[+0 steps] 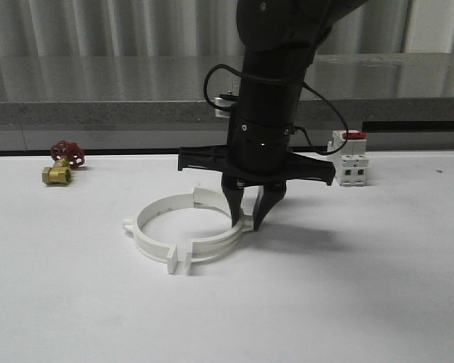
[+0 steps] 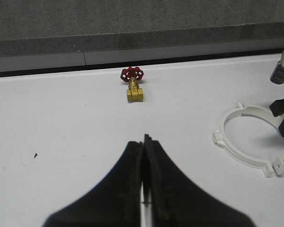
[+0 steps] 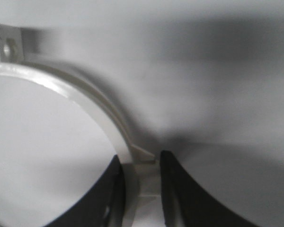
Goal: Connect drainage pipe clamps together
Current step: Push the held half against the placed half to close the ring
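Brass valve (image 1: 57, 175) with a red handwheel (image 1: 67, 153), far left on the white table (image 1: 348, 302); white box-shaped breaker (image 1: 349, 162) with a red top, far right near the back edge. Both stand well apart from the work, and nothing lies between them and it. Centre: two white, smooth plastic half-rings, the left clamp half (image 1: 151, 234) and the right clamp half (image 1: 221, 238), lying flat as a near-circle with small tabs at the ends; a narrow gap appears to remain at the near joint, though the view is coarse. The right gripper (image 1: 247, 217), black and pointing straight down, pinches the right half's wall, one finger inside the ring and one outside. The left gripper (image 2: 145, 161) hovers over bare table, fingers pressed together.
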You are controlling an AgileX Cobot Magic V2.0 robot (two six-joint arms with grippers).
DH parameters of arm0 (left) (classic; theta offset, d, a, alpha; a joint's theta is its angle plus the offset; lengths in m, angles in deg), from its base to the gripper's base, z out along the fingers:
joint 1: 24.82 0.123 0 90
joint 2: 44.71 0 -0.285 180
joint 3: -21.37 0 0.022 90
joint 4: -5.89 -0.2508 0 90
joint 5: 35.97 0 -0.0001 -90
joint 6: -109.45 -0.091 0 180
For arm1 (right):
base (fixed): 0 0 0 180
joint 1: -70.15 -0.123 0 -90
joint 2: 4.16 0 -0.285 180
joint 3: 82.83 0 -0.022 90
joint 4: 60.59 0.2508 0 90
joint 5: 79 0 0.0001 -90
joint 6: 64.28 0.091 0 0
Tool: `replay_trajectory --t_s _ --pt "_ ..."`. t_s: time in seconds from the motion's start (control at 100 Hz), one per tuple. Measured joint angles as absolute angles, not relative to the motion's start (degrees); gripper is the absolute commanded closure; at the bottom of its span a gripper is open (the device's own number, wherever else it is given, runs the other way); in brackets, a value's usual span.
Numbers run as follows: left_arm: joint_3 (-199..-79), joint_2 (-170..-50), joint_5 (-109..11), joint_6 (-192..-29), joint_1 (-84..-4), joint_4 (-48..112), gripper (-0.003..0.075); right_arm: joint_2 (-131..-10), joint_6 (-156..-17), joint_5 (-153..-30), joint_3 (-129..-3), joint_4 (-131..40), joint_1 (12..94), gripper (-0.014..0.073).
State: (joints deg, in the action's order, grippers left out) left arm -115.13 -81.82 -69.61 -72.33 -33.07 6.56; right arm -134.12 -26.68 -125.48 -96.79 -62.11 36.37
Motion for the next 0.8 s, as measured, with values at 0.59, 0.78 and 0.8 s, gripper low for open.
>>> replay_trajectory --t_s 0.59,0.78,0.8 --pt "-115.13 -81.82 -69.61 -72.33 -33.07 6.56 0.0741 -134.12 -25.27 -124.59 -96.89 -61.00 36.37 0.0438" --pt "-115.13 -81.82 -69.61 -72.33 -33.07 6.56 0.0741 -134.12 -25.16 -124.59 -96.89 -60.59 36.37 0.0380" --pt "-115.13 -81.82 -69.61 -72.33 -33.07 6.56 0.0741 -134.12 -25.16 -124.59 -96.89 -60.59 36.37 0.0371"
